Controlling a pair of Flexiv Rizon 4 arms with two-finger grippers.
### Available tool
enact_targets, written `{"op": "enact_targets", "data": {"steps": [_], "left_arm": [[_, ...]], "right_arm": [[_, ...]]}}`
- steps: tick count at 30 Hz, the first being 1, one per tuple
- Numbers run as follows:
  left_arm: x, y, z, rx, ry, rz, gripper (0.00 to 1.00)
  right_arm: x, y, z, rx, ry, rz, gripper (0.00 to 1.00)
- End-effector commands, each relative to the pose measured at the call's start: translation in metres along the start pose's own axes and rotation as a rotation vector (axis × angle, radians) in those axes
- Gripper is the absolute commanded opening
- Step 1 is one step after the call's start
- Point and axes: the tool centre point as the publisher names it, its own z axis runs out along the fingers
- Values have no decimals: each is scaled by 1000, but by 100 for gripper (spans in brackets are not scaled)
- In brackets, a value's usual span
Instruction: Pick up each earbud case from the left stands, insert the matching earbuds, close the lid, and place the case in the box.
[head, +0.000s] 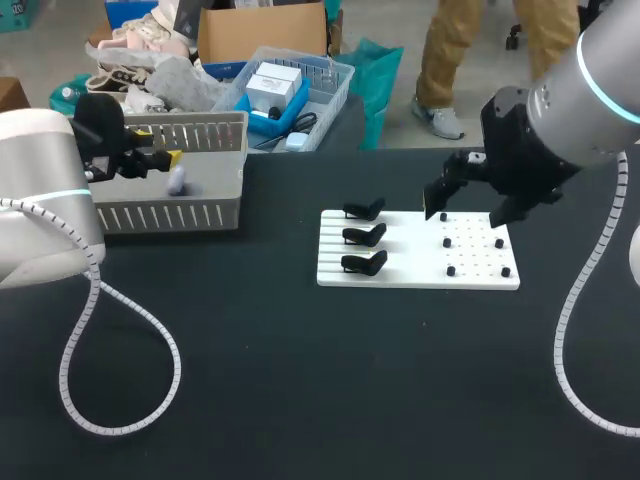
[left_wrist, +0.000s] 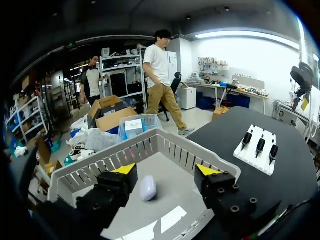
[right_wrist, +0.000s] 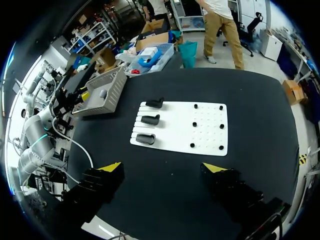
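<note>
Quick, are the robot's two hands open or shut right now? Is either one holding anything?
Left gripper: open, empty, above the earbud case lying in the box.
Right gripper: open, empty.

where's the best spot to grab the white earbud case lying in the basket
Probably across the narrower width of the earbud case, coming straight down from above. It lies flat on the floor of the basket, whose walls block a sideways approach; the open left gripper hangs over it.
</note>
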Motion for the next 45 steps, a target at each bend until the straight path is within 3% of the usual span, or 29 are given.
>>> {"op": "enact_targets", "data": {"steps": [1, 14, 21, 25, 37, 45], "left_arm": [[-2, -5, 1, -45, -27, 30, 100], [-35, -65, -31, 70, -205, 166, 100], [-55, -120, -43, 205, -308, 250, 100], [-62, -141, -44, 261, -349, 261, 100], [-57, -191, -35, 405, -354, 194, 100], [-45, -211, -25, 496, -282, 143, 100]], "right_arm": [[2, 0, 0, 2, -7, 2, 100], [2, 0, 0, 2, -7, 2, 100], [2, 0, 0, 2, -7, 2, 100], [2, 0, 0, 2, -7, 2, 100], [2, 0, 0, 2, -7, 2, 100], [2, 0, 0, 2, -7, 2, 100]]}}
